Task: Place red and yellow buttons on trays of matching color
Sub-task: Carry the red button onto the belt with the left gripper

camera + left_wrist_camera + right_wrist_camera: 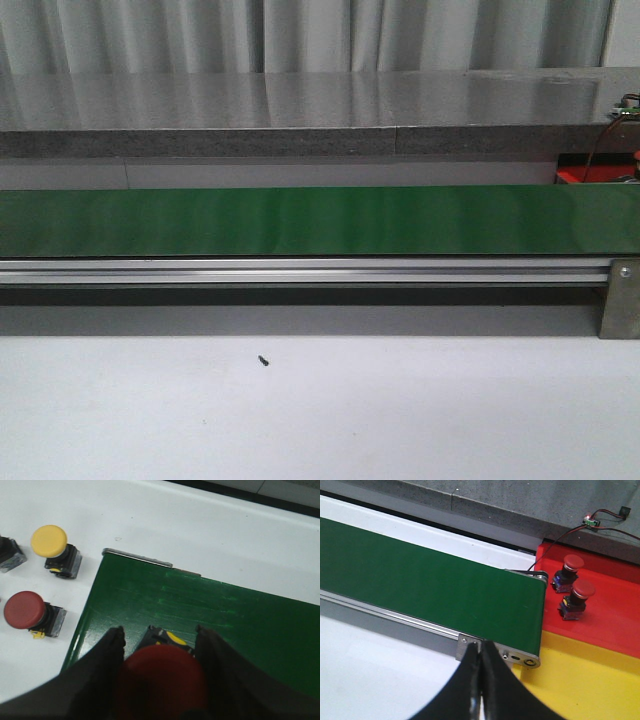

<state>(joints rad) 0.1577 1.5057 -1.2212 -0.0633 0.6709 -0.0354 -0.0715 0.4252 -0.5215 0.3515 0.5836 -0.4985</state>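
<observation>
In the left wrist view my left gripper (pixel 159 636) is shut on a red button (pixel 162 680), held over the end of the green conveyor belt (pixel 225 615). Beside the belt on the white table stand a yellow button (pixel 52 547) and another red button (pixel 30 614). In the right wrist view my right gripper (pixel 480 647) is shut and empty, above the belt's end rail. The red tray (pixel 610 615) holds two red buttons (pixel 568 570) (pixel 577 599). The yellow tray (pixel 590 680) lies in front of it with no button showing on it. Neither gripper shows in the front view.
The green belt (pixel 300 222) runs across the front view on an aluminium rail (pixel 300 270). A small dark speck (pixel 263 360) lies on the white table. A dark button base (pixel 9 554) sits at the left wrist view's edge. Wires (pixel 580 527) run behind the red tray.
</observation>
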